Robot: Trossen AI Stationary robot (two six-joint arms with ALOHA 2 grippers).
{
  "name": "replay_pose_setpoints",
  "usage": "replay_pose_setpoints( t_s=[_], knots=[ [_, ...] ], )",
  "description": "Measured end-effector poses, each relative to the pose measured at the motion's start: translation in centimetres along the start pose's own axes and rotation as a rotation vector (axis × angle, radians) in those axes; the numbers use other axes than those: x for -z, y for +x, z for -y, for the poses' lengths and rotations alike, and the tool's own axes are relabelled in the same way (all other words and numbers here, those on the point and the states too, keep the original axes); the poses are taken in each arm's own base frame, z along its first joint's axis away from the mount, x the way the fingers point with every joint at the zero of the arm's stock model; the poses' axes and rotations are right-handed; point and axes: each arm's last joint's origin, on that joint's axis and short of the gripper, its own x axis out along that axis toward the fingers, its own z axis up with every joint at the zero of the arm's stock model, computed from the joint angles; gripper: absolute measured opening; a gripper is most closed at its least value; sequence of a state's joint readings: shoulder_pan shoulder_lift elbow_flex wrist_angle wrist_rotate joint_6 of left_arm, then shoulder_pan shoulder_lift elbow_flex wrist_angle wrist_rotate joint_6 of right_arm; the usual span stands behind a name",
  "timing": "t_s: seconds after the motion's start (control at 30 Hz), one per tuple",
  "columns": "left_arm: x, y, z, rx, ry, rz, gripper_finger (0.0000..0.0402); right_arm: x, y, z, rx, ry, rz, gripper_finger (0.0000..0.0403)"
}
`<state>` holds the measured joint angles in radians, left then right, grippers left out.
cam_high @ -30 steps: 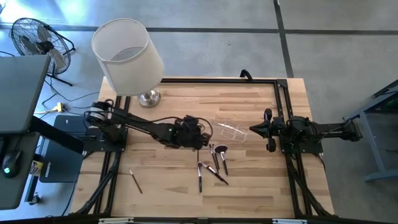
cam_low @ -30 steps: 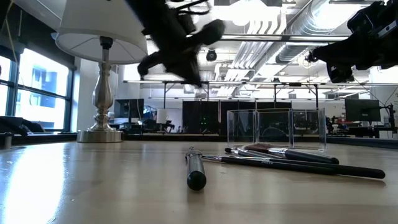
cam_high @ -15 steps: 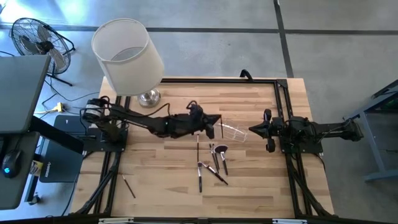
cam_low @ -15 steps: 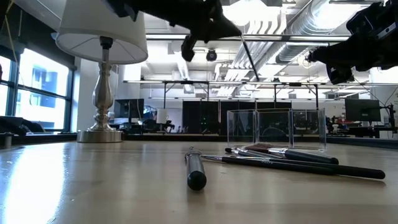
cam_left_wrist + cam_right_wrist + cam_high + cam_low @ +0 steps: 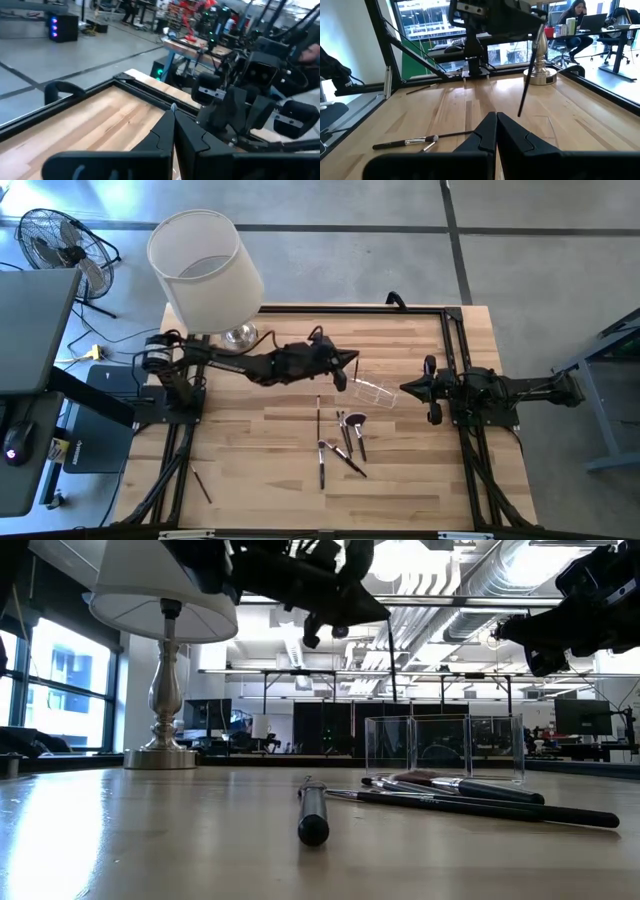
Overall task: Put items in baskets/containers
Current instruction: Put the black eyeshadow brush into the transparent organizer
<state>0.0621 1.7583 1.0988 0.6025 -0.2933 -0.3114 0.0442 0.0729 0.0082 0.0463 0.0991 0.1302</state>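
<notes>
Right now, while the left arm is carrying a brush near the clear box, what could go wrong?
1. The left gripper pinches the brush only at its top end, and it hangs tilted, so it may swing or slip.
2. The clear box is narrow, so the low end may hit its wall or miss.
3. The right gripper waits beside the box, so the arms could bump.

Place: an open-plan robotics lab or workshop.
Ceiling: exposed ducts (image 5: 470, 580) and strip lights.
Floor: bare polished concrete (image 5: 540, 270).
Room behind: rows of desks with monitors (image 5: 575, 720); a person seated at a laptop (image 5: 576, 14).
Bench: butcher-block table (image 5: 270, 470) in a black frame.
</notes>
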Motion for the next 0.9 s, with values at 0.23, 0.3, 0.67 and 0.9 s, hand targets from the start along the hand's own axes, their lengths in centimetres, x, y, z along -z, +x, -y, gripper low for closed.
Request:
replay_pose_setpoints(
  t_s=[0.23,0.3,0.67,0.9],
  knots=[
    [1.7,0.9,-0.6,0.008,0.015,-0.058,0.0000,0.0,0.0,0.0,-0.001,0.000,0.000,0.0005],
    [1.8,0.9,-0.6,0.019,0.017,-0.069,0.0000,0.0,0.0,0.0,-0.001,0.000,0.001,0.0005],
    [2.4,0.8,-0.9,-0.005,0.113,-0.131,0.0001,0.0,0.0,0.0,-0.001,0.000,0.001,0.0005],
    [2.6,0.8,-0.9,0.001,0.135,-0.145,0.0001,0.0,0.0,0.0,-0.001,0.000,0.002,0.0005]
  ],
)
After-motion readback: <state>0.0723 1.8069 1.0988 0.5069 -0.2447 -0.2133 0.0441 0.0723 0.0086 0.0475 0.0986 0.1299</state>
